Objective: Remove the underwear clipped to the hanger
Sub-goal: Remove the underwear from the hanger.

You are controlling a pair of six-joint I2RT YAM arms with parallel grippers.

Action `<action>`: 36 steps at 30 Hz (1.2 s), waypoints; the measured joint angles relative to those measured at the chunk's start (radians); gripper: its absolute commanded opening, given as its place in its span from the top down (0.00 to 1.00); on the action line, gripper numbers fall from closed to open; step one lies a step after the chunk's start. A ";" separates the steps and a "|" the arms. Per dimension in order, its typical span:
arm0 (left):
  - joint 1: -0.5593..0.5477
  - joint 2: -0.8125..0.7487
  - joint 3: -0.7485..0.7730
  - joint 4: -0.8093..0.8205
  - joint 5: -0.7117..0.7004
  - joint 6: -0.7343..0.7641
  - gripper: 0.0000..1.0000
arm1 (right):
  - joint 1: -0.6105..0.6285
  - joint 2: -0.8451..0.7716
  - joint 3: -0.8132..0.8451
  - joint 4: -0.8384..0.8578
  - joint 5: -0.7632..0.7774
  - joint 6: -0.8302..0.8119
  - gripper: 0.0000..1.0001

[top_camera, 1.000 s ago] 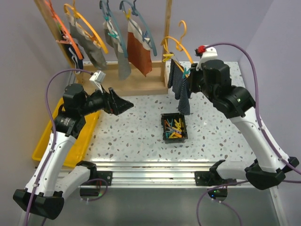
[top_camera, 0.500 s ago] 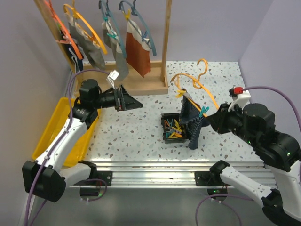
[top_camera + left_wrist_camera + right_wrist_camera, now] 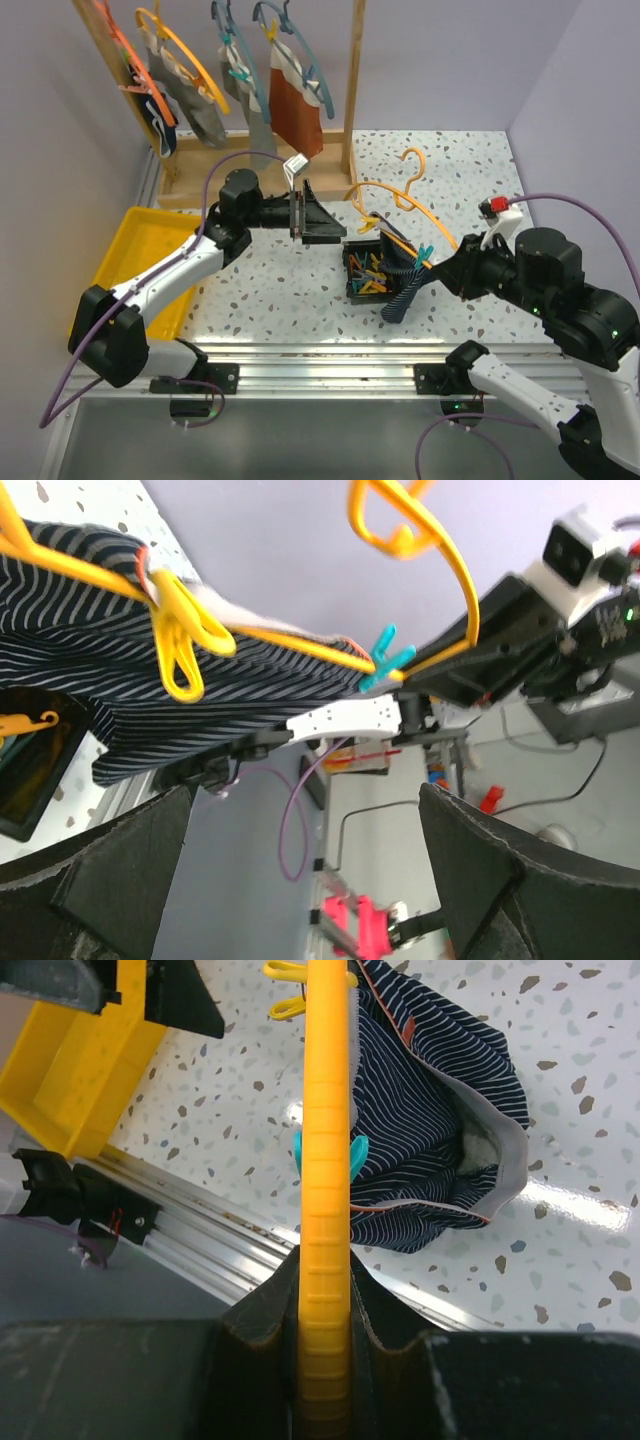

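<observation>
The right gripper is pressed together on the orange hanger. It has brought the hanger away from the rack and well above the counter. The navy striped underwear hangs just ahead of this gripper, fixed by a teal clip and a yellow clip. The left gripper, fingers spread and holding nothing, has come across and now faces the cloth. I judge the hanger is presented for unclipping; no clip is opened yet. The black bin of clips sits under the hanger and may catch the cloth. Beyond the left gripper, the wooden rack carries grey underwear and rust-brown underwear.
</observation>
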 measured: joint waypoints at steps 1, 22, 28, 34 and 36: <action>-0.002 0.016 0.001 0.017 -0.005 -0.019 0.00 | 0.000 0.000 0.000 0.000 -0.009 0.000 1.00; -0.074 0.265 0.169 0.024 -0.089 -0.174 0.01 | 0.000 -0.016 0.000 -0.005 -0.039 -0.059 1.00; -0.104 0.283 0.169 0.056 -0.093 -0.219 0.38 | 0.000 -0.017 0.001 -0.005 -0.033 -0.071 1.00; -0.134 0.317 0.166 0.111 -0.092 -0.277 0.90 | 0.000 -0.021 0.010 -0.004 -0.007 -0.088 1.00; -0.136 0.317 0.161 0.119 -0.089 -0.287 1.00 | 0.000 -0.021 0.015 -0.004 0.002 -0.092 1.00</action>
